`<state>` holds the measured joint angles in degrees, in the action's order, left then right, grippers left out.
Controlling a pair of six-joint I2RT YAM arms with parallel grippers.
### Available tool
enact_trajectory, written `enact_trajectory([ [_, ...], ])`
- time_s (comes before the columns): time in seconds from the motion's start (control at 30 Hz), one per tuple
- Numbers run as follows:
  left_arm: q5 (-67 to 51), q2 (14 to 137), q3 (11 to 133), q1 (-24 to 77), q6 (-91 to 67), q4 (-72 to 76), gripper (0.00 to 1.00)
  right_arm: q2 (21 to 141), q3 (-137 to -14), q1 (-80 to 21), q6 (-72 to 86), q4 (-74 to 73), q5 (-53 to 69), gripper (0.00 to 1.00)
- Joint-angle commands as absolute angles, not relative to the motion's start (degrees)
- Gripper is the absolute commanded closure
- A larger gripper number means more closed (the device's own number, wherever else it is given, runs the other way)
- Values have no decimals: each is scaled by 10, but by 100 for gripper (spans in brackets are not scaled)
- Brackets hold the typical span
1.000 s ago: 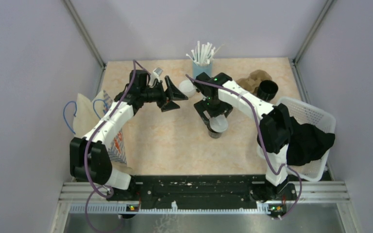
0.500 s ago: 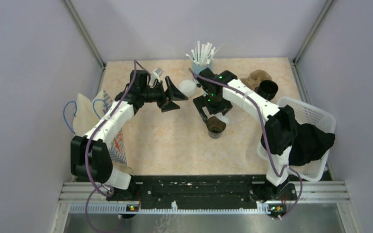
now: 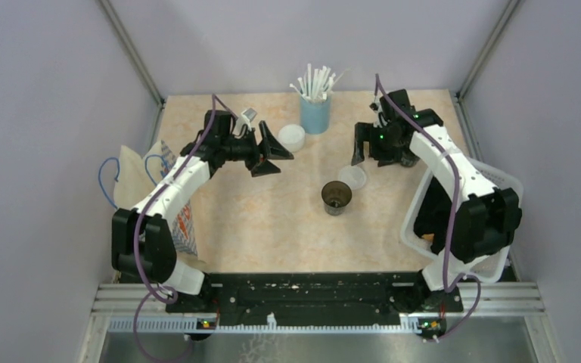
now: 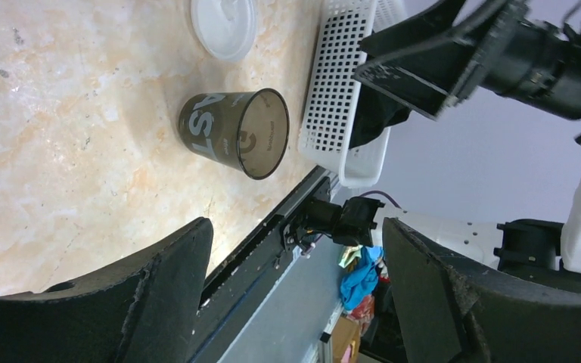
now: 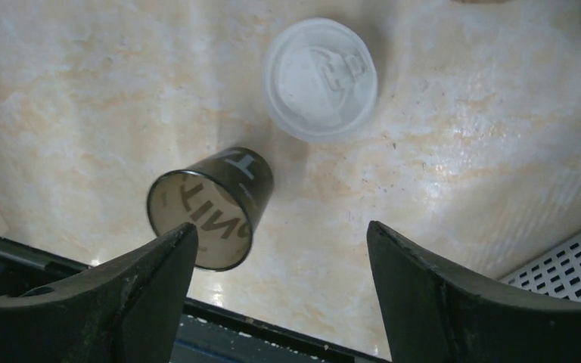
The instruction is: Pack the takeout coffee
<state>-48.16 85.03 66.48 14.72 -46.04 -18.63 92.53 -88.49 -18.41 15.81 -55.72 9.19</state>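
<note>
Cup stands upright and lidless, below and between the left gripper and right gripper, both gaping empty, its lid loose beside it toward the right one, so capping and packing look undone.

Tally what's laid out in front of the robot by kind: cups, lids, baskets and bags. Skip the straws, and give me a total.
Cups: 2, dark cup and blue cup
Lids: 2, near lid and far lid
Baskets: 1, white basket
Bags: 1, paper bag
Total: 6 in view; the right arm may hide more.
</note>
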Motion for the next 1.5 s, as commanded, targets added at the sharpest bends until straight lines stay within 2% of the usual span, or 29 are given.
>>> enact_trajectory([
  [0.0,-488,851,696,146,-420,-226,11,944,-837,-163,176,-485,100,22],
  [0.23,-452,816,700,158,-368,-296,10,1002,-767,-163,197,-377,5,45],
  [0.33,-437,797,706,168,-348,-305,5,1011,-731,-163,199,-331,-38,56],
  [0.8,-376,788,763,258,-316,-313,4,1055,-680,-168,227,-218,-26,60],
  [0.87,-372,789,769,272,-311,-307,4,1066,-680,-171,233,-214,-35,69],
  [0.97,-363,792,780,291,-301,-296,5,1079,-692,-172,243,-235,-44,85],
  [1.03,-353,793,788,303,-290,-290,7,1062,-705,-173,253,-265,-48,99],
  [1.2,-292,818,835,356,-217,-291,14,978,-760,-171,262,-393,-103,100],
  [1.37,-221,871,913,461,-56,-316,14,916,-848,-172,237,-537,-21,100],
  [1.47,-220,865,887,518,75,-277,14,873,-869,-177,222,-579,40,100],
])
